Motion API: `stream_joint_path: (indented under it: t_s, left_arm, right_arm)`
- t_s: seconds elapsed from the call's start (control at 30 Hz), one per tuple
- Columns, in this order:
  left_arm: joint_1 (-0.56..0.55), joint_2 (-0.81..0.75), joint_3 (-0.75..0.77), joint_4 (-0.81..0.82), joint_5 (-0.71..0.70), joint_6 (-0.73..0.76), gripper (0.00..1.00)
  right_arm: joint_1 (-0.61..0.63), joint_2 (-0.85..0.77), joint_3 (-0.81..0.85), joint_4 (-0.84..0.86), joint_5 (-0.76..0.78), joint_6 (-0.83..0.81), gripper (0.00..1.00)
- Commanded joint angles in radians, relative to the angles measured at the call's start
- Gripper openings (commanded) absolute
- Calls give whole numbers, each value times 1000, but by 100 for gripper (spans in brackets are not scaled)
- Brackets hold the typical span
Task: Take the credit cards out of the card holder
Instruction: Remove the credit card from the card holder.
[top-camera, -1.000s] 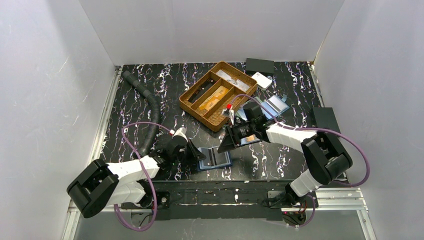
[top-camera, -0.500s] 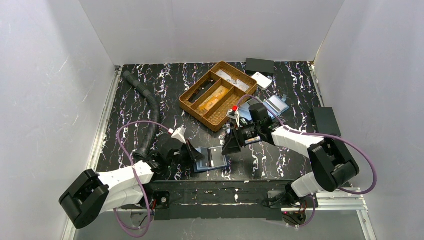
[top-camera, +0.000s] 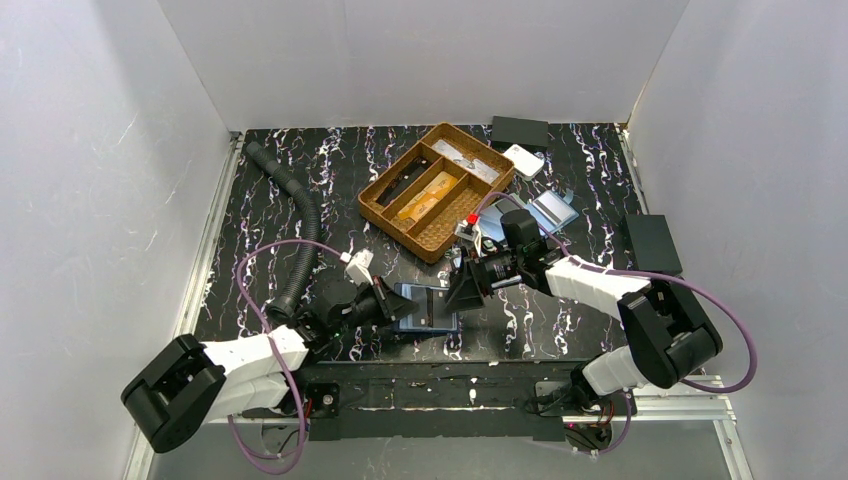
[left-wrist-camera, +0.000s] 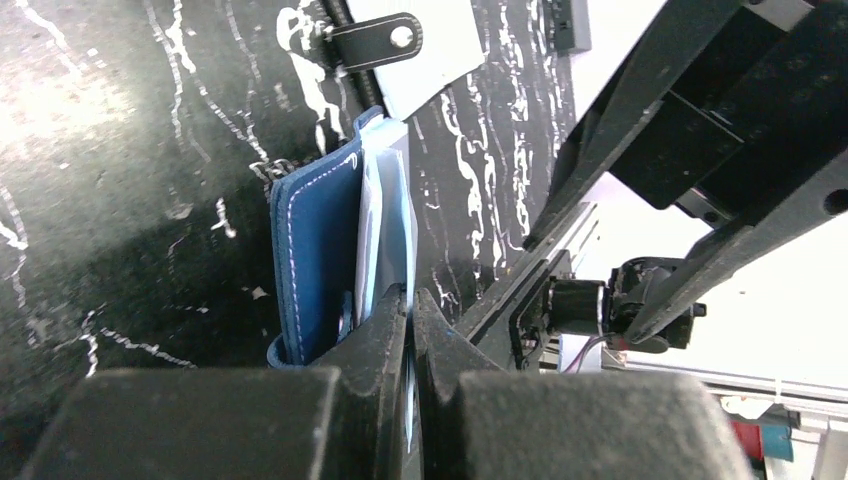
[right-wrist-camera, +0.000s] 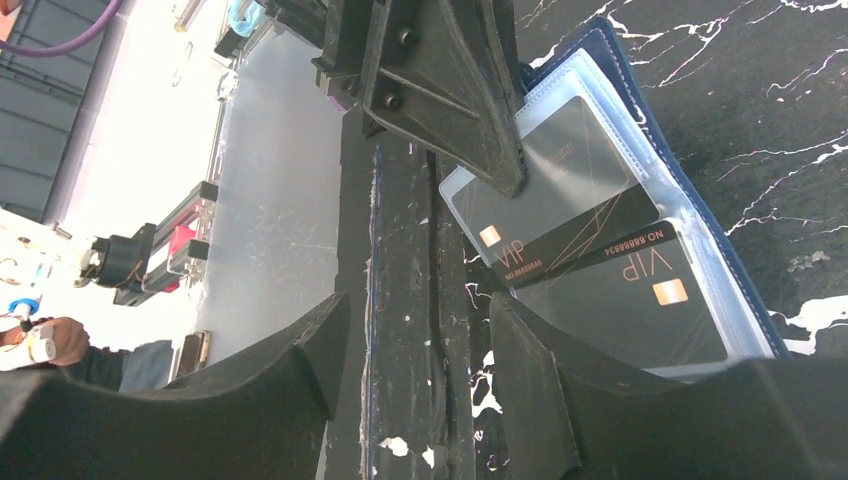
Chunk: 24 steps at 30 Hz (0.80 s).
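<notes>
Near table (top-camera: 540, 330) front centre, left claw (left-wrist-camera: 408, 300) clamped shut on 9 o'clock edge of blue folding leather card holder (top-camera: 430, 310) lying 9-to-3, dark rectangular plastic VIP credit cards (right-wrist-camera: 630, 300) tucked inside, just 8 o'clock of gaping, empty right claw (right-wrist-camera: 418, 310).

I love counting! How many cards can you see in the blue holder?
2. The upper black card and the lower black card lie side by side in the clear sleeves of the blue holder. More may be hidden in other sleeves.
</notes>
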Motion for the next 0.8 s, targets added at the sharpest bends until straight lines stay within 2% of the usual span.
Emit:
stream_joint_path:
  t_s: [0.0, 0.3, 0.47, 0.77]
  left_arm:
    - [6, 31, -4, 198, 45, -7, 0]
    - [6, 52, -33, 372, 56, -23, 0]
    - [6, 44, -32, 410, 68, -23, 0]
    - [5, 48, -24, 461, 96, -33, 0]
  right_arm:
    - [-7, -14, 3, 55, -20, 31, 63]
    - [-33, 22, 9, 100, -25, 104, 63]
    - [-46, 42, 8, 123, -32, 138, 66]
    - [-51, 94, 5, 208, -78, 235, 65]
